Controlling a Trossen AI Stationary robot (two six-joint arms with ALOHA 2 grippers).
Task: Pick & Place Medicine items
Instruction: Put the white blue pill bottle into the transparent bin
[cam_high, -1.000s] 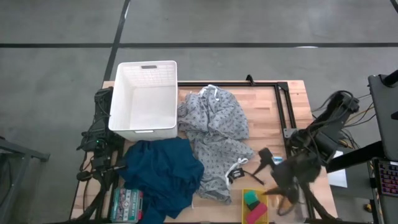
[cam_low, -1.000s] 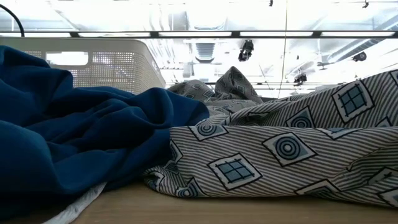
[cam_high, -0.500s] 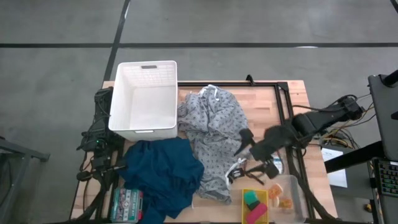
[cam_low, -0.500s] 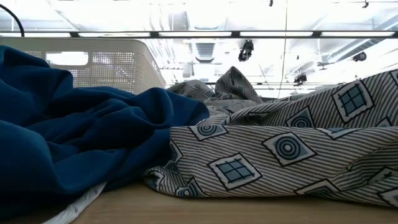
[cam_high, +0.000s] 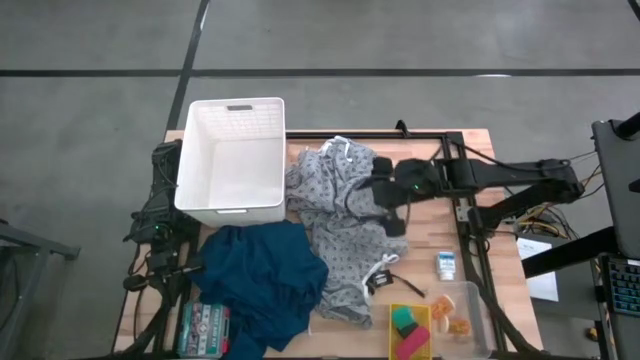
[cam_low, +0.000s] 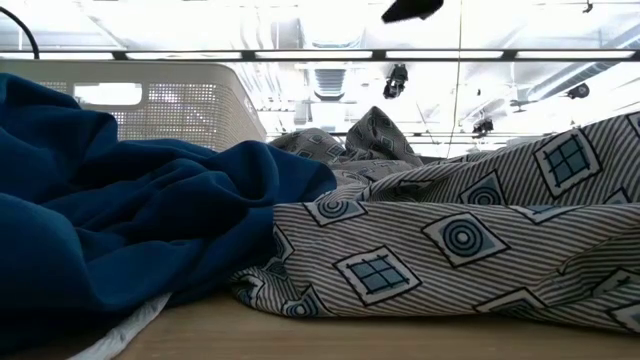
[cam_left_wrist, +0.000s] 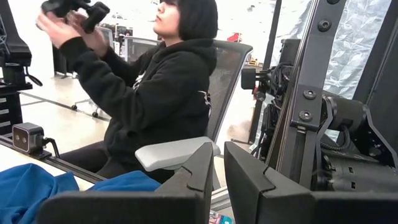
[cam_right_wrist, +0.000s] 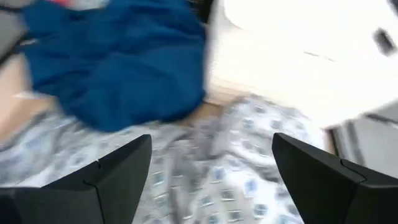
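Right gripper (cam_high: 385, 208) hangs over the grey patterned cloth (cam_high: 345, 225) mid-table, jaws spread wide, nothing between them; its wrist view shows both fingers (cam_right_wrist: 106, 180) far apart over that cloth, with the blue cloth (cam_right_wrist: 118, 56) and white basket (cam_right_wrist: 298, 50) beyond. Left gripper (cam_left_wrist: 214, 171) sits parked over the table's left side, fingers nearly together, holding nothing. The task item, the small white carton (cam_high: 446, 265), lies flat on bare wood near the right side, well apart from the open gripper and just far of the clear tray (cam_high: 478, 300). Judgement: the gripper is empty and away from the items, so the step in hand looks like a retreat. For the next pick, bring the gripper back right and near, come down straight over the carton, line the jaws across its narrow sides and keep clear of the tray wall and the black cable bits (cam_high: 385, 282) beside the cloth. Containers: the white basket (cam_high: 232, 160) at far left shows nothing inside. The clear tray holds the tiny orange pieces (cam_high: 461, 325). The yellow tray (cam_high: 392, 318) next to it holds a green block (cam_high: 403, 319) and a pink block (cam_high: 412, 347). A flat green-and-white box (cam_high: 204, 328) lies at near left.
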